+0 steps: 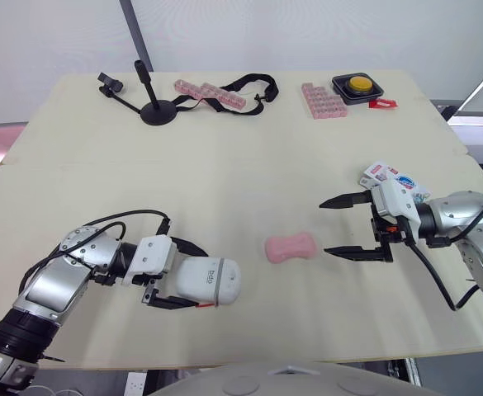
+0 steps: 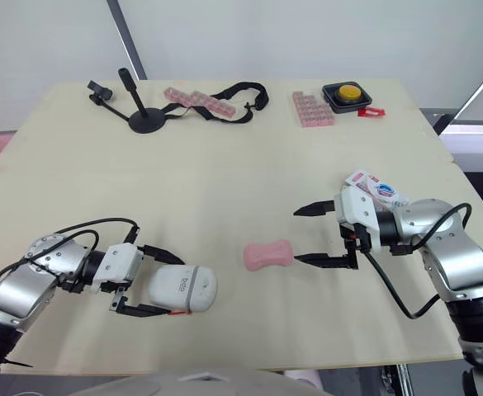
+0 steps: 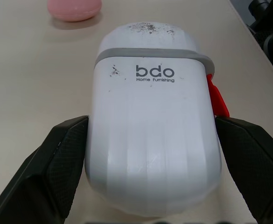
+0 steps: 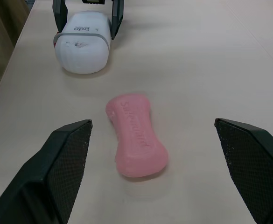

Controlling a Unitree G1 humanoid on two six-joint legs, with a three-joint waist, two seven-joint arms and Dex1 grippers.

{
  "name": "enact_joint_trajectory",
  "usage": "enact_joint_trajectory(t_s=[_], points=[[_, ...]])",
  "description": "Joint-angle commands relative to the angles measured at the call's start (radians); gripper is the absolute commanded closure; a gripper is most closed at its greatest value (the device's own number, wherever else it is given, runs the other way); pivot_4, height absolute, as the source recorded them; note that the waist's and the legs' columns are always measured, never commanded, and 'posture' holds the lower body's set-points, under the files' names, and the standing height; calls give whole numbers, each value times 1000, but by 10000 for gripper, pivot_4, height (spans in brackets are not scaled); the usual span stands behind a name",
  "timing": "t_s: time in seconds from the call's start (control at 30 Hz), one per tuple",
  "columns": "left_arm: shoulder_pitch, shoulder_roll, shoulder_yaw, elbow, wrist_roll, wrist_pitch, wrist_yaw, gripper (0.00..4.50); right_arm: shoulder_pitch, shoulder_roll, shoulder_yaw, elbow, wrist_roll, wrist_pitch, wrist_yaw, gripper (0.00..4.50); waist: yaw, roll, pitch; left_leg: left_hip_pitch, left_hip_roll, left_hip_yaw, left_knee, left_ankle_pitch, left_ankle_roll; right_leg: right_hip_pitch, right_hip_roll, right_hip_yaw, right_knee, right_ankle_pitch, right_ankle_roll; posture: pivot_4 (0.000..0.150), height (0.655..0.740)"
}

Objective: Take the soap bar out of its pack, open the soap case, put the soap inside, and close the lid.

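Note:
The pink soap bar [image 1: 291, 247] lies bare on the wooden table [image 1: 224, 173], right of centre near the front. My right gripper [image 1: 324, 227] is open wide just to its right, fingers pointing at the soap [image 4: 136, 135] without touching it. The empty soap pack [image 1: 388, 176], white with red and blue print, lies behind that gripper's wrist. At the front left, the white soap case [image 1: 207, 281] lies on its side with its lid shut and a red latch [image 3: 216, 97] showing. My left gripper [image 1: 208, 279] is shut on it, one finger against each side of the case [image 3: 152, 135].
At the back of the table stand a black phone holder [image 1: 157, 111], pink trays [image 1: 210, 93] with a black strap [image 1: 249, 82], another pink tray [image 1: 322, 101], and a yellow button in a black box [image 1: 357, 86]. The table's front edge is close to both arms.

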State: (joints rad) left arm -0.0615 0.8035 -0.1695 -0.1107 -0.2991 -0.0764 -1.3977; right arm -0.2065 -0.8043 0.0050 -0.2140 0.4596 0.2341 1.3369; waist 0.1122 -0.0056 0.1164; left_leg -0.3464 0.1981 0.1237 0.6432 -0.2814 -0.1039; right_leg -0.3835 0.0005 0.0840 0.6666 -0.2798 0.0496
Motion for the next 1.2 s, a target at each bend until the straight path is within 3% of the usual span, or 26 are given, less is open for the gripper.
enact_joint_trajectory(t_s=[0.03, 0.5, 0.7, 0.87, 1.03, 1.2], points=[[-2, 0, 1, 15, 11, -33, -3, 6625, -2, 0, -9, -11, 16, -6, 2, 0, 0, 0, 0, 0, 0, 0, 0, 0, 0, 0, 0, 0, 0, 0, 0, 1500, 7400], [-16, -26, 32, 40, 2, -73, 38, 7856, -11, -9, -12, -30, 39, 45, -6, 0, 4, 0, 0, 0, 0, 0, 0, 0, 0, 0, 0, 0, 1, 0, 0, 1500, 7400], [-110, -76, 127, 17, -31, -89, 152, 7856, -199, -50, -16, -143, 273, 548, -144, 0, 6, 0, 0, 1, 0, 0, 0, 2, -1, 0, 1, 1, 3, 0, 0, 1500, 7400], [-150, -145, 143, -30, 36, -168, 278, 7856, -409, 17, -9, -125, 431, 995, -372, 0, 21, 0, 0, 3, 0, 0, 0, 2, -2, 3, 2, 2, 1, 0, 0, 1500, 7400], [-164, -195, 142, -29, 107, -205, 386, 7856, -494, 178, -64, -44, 486, 1228, -555, 0, 36, 0, 0, 3, 0, 0, 0, 2, -2, 3, 3, 1, 1, 0, 0, 1500, 7400], [-188, -212, 135, 5, 169, -247, 462, 7856, -563, 325, -47, 38, 457, 1251, -659, 0, 30, 0, 0, 7, 0, 0, 0, 3, -3, 2, 2, 1, 2, 0, 0, 1500, 7400]])
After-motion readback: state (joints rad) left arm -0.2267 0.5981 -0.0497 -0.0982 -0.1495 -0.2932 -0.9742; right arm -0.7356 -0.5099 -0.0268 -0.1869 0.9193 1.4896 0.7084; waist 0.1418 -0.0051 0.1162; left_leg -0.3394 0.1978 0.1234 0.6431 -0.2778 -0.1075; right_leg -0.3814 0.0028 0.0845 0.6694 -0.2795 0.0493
